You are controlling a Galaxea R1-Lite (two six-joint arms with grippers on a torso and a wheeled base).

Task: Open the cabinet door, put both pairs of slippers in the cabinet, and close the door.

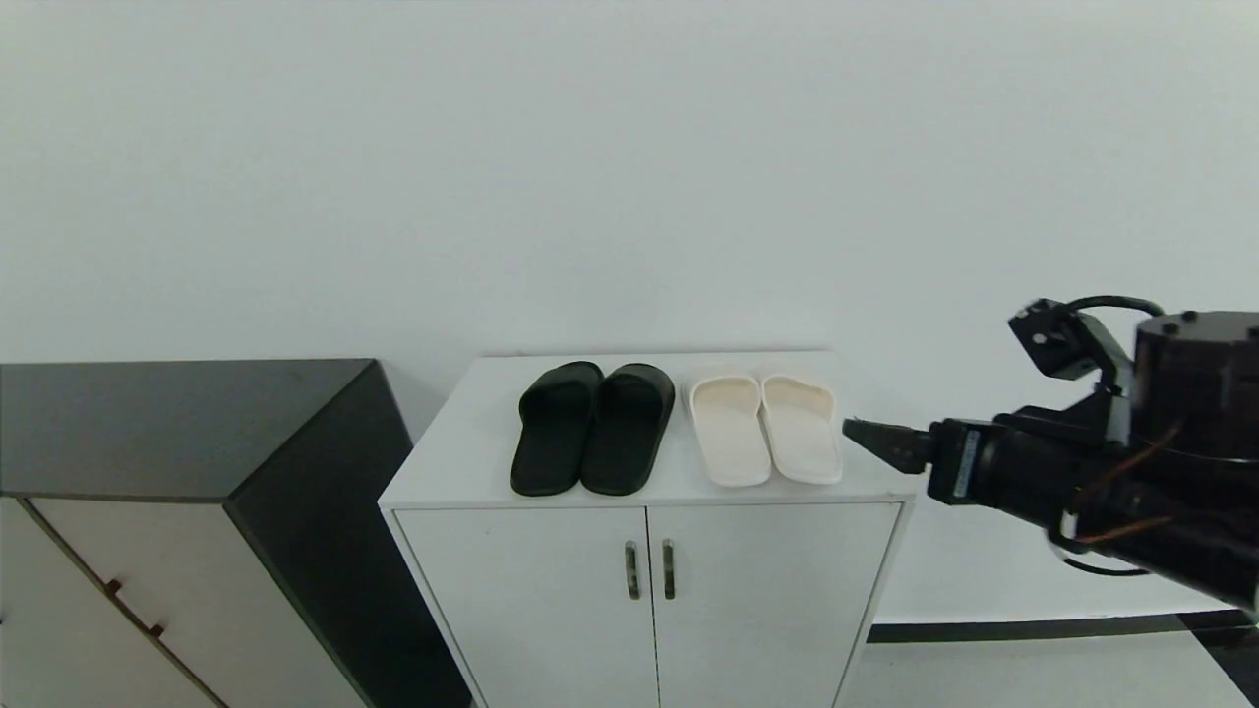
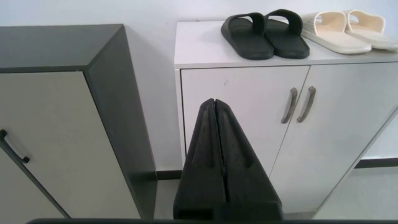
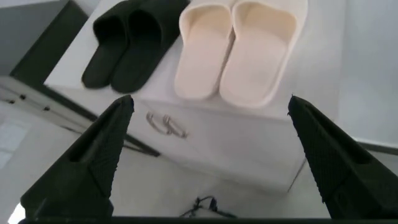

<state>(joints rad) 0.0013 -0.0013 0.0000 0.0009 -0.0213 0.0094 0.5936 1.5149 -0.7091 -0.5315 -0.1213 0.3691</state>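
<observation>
The white cabinet (image 1: 462, 447) stood against the far wall with both of its doors (image 1: 551, 610) shut, the two handles (image 1: 650, 569) side by side at the middle seam. On its top lay both pairs, toes toward the wall: the black slippers (image 1: 593, 428) on the left and the cream slippers (image 1: 764, 428) just to their right, the two pairs nearly touching.

My right claw (image 1: 870, 438) hung at the right edge of the cabinet top, close to the cream pair, its fingers (image 3: 102, 155) spread wide with nothing between them. My left claw (image 2: 214, 106) sat low, on the near side of the left door, with its fingers pressed together and gripping nothing. A dark cabinet (image 1: 295, 442) stood to the left of the white one.
</observation>
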